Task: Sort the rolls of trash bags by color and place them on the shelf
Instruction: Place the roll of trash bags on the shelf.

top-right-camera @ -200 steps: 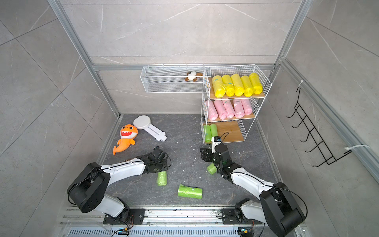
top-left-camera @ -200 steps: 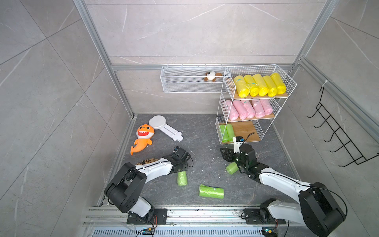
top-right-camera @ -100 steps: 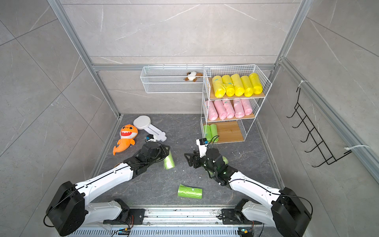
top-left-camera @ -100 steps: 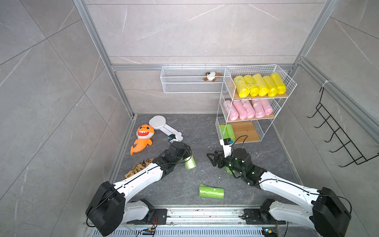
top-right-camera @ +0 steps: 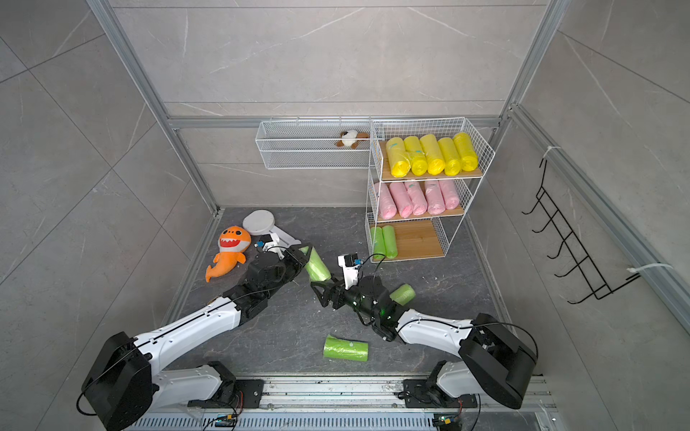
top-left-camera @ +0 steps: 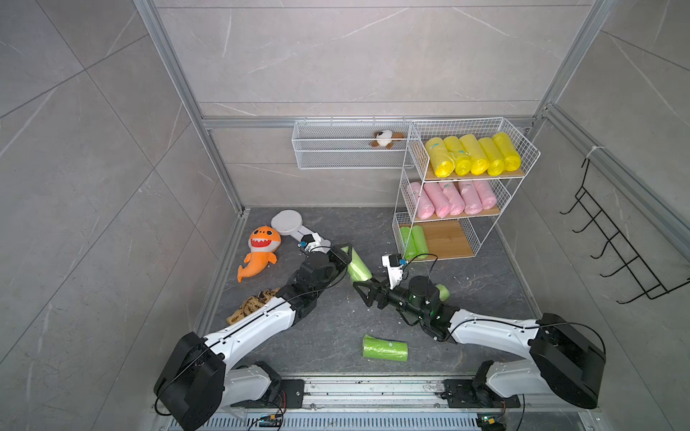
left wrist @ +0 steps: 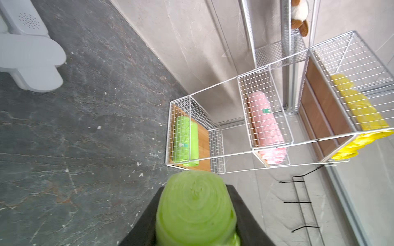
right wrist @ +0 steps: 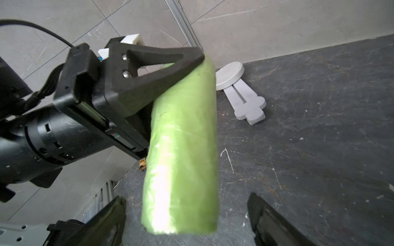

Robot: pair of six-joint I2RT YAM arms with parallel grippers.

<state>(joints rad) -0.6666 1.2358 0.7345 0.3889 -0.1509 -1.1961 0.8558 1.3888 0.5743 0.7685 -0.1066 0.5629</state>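
My left gripper (top-left-camera: 345, 257) is shut on a light green roll (top-left-camera: 357, 265) and holds it tilted above the floor; the roll's end fills the left wrist view (left wrist: 195, 210). My right gripper (top-left-camera: 363, 294) faces it with its jaws wide open. The roll's free end (right wrist: 183, 149) hangs in front of the gap, touching neither of the fingers (right wrist: 115, 213). Another green roll (top-left-camera: 384, 347) lies on the floor in front. A third (top-left-camera: 442, 291) lies behind the right wrist. The shelf (top-left-camera: 519, 149) holds yellow rolls (top-left-camera: 472, 155) on top, pink rolls (top-left-camera: 451, 197) in the middle and two green rolls (top-left-camera: 414, 242) at the bottom.
An orange shark plush (top-left-camera: 261, 250), a white flat gadget (top-left-camera: 287, 222) and a brown crumpled thing (top-left-camera: 254, 304) lie at the floor's left side. A long wire basket (top-left-camera: 347, 149) with a small plush (top-left-camera: 386, 139) hangs on the back wall. A black hook rack (top-left-camera: 616, 253) hangs on the right wall.
The left arm lifted its green roll off the floor and carried it toward the middle. The right gripper left the roll beside it, swung left and opened wide.
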